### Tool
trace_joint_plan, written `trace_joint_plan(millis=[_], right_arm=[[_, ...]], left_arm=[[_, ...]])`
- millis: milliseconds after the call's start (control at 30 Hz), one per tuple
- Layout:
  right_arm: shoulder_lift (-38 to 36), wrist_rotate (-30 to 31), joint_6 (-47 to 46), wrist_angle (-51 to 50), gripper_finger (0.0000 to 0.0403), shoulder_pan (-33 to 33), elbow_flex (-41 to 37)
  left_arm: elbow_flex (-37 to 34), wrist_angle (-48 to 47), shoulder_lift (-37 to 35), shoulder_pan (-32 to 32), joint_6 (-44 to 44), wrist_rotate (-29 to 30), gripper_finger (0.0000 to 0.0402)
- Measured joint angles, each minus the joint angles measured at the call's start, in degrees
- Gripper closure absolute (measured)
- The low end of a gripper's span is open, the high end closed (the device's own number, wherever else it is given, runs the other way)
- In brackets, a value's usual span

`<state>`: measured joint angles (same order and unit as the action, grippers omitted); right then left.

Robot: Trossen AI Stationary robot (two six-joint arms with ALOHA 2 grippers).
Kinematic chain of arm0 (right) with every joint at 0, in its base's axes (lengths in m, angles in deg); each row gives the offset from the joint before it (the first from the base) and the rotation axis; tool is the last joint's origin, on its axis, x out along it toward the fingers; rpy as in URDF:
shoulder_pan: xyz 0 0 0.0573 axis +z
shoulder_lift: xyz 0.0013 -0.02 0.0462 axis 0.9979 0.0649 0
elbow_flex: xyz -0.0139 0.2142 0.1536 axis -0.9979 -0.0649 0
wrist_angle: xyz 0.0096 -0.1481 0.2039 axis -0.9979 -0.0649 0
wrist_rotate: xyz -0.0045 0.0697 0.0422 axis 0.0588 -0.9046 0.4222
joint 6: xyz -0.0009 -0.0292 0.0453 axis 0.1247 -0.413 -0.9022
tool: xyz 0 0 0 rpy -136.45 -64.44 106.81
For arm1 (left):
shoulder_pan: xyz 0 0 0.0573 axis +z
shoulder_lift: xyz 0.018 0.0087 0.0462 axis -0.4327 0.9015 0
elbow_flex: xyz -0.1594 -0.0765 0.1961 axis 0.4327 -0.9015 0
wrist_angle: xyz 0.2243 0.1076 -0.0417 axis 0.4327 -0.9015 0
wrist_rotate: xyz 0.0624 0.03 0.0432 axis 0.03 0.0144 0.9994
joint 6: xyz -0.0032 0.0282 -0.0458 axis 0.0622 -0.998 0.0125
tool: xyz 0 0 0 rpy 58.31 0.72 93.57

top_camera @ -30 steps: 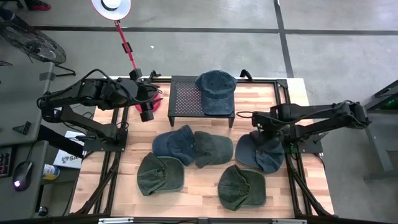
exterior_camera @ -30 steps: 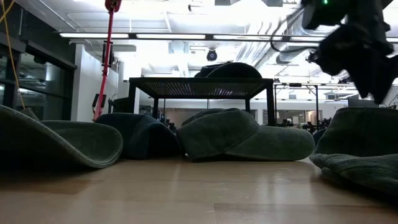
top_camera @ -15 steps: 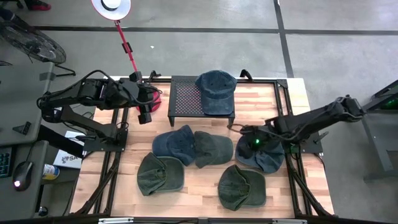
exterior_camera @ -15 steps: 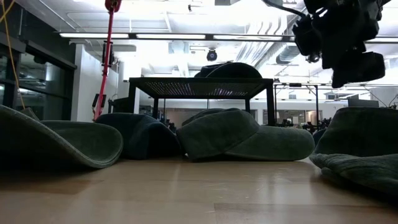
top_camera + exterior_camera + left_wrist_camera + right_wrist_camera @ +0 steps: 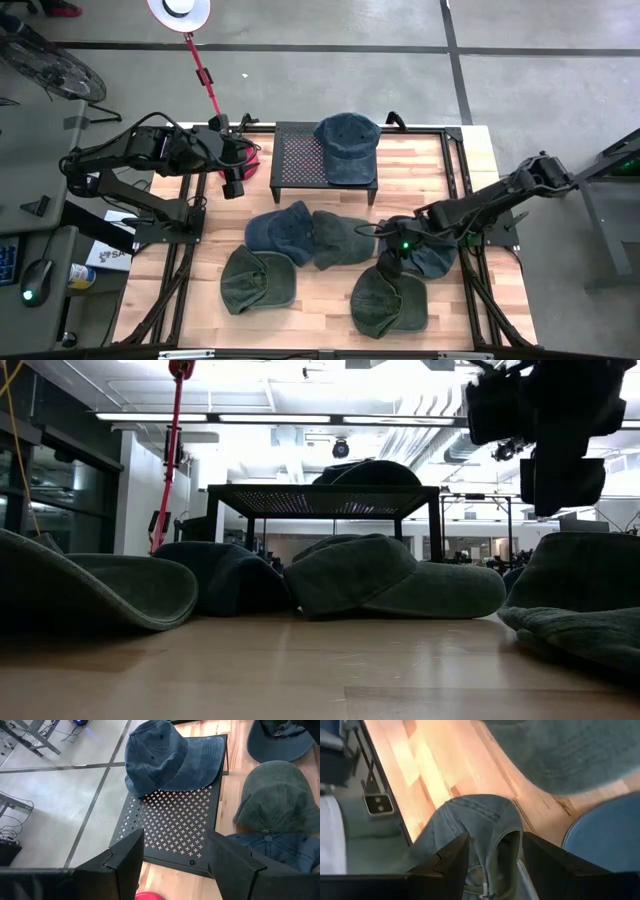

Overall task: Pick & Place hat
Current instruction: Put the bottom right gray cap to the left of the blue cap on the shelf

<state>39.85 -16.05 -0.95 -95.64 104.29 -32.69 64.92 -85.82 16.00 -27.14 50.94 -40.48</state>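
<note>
A blue cap lies on a black perforated stand at the table's far middle. Several caps lie on the wood: blue, green, green, green and blue. My right gripper is open and hangs above the near right green cap. In the low view it is just above the right cap. My left gripper is open and empty, left of the stand.
A red pole with a white disc stands beyond the table's far left corner. The caps crowd the table's middle and right. Bare wood shows along the near edge and at the far right of the stand.
My right gripper has swung from beside the stand's right end toward the table's near edge, passing over the right blue cap. It now hangs over the near right green cap. The caps have not moved.
</note>
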Motion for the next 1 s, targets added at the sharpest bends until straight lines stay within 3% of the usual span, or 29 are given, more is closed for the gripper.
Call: trace_joint_plan(millis=[333, 533, 733, 1000], right_arm=[[0.0, 3.83, 16.23, -1.08, 0.0226, 0.05, -0.02], [2.35, 0.5, 22.54, -0.58, 0.0226, 1.03, -0.02], [6.33, -0.39, 21.37, 2.28, 0.0226, 2.57, -0.09], [6.82, 0.85, 12.37, 4.95, 0.0226, 2.97, -0.09]], left_arm=[[0.0, 0.0, 0.0, -0.01, -0.02, -0.07, 0.0198], [0.0, -0.03, 0.0, 0.0, 0.07, -1.9, 0.0198], [0.0, -0.15, 0.0, -0.02, 0.1, -2.95, 0.0198], [0.0, -0.15, 0.0, -0.01, 0.2, -3.06, 0.0198]])
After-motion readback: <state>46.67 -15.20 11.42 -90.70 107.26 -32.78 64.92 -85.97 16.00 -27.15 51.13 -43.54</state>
